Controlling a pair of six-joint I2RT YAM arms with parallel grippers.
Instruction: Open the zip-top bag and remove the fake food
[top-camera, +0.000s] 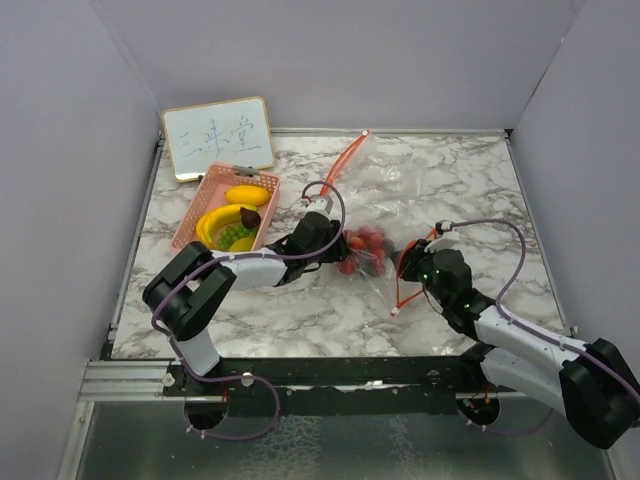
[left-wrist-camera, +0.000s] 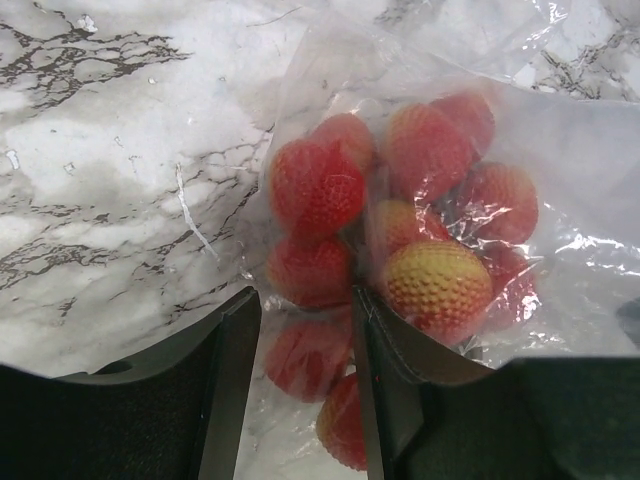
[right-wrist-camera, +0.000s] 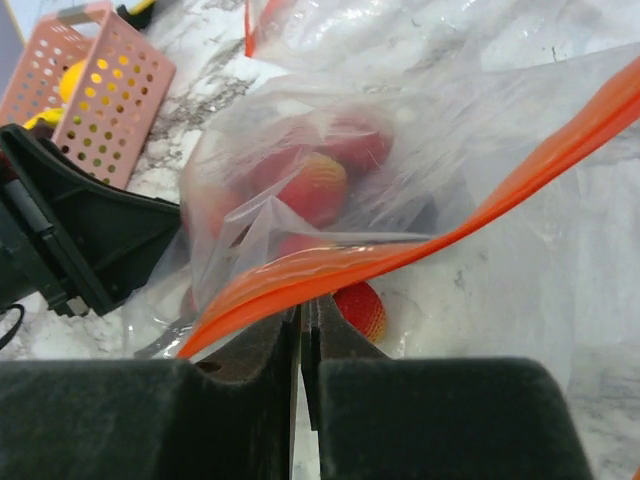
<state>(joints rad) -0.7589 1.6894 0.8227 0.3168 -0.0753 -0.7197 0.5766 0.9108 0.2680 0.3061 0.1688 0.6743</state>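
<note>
Red berries (left-wrist-camera: 400, 200) lie inside a clear bag (left-wrist-camera: 585, 200) on a marble table (left-wrist-camera: 100, 150). Gripper (left-wrist-camera: 303, 320) fingers (left-wrist-camera: 232, 390) flank one berry through the film; grip unconfirmed.

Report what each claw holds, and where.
Right claw holds nothing, reaching into the clear plastic zip-top bag past its orange zipper strip. Left claw is part open at the red plastic berry cluster in the bag.

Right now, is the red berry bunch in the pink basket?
No, the red berry cluster lies inside the clear bag, apart from the pink basket.
</note>
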